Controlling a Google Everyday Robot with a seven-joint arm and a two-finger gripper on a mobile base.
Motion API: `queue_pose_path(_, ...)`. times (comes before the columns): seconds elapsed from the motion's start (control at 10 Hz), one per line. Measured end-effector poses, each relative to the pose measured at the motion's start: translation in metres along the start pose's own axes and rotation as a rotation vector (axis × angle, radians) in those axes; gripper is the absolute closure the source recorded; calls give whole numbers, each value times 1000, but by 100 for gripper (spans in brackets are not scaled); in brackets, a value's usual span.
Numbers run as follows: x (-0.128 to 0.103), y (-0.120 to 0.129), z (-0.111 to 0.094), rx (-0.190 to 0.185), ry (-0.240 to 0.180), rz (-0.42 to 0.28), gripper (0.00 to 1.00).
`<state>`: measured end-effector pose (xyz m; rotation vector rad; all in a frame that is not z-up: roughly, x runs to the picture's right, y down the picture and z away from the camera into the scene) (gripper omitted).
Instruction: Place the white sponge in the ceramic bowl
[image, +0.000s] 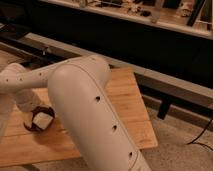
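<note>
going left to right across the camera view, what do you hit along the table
ceramic bowl with the white sponge in it, the hand right above them → the robot's big white arm segment → bare wooden table → its right edge, then the floor

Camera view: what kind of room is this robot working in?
Probably a lab or workshop, not a home. A bare wooden table stands on a speckled floor beside a long dark bench. The hand is low at the dark purple bowl, over a white sponge.
</note>
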<state>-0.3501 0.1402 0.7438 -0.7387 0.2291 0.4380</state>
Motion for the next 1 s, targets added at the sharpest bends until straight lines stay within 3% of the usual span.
queue_pose_path(0.2, -1, 3, -4, -3, -2, -7, 23)
queue_pose_path(0.4, -1, 7, -21, 13, -7, -15, 23)
queue_pose_path(0.8, 19, 8, -94, 89, -24, 30, 23)
queue_pose_path(1.0, 22, 6, -99, 93, -25, 41, 23)
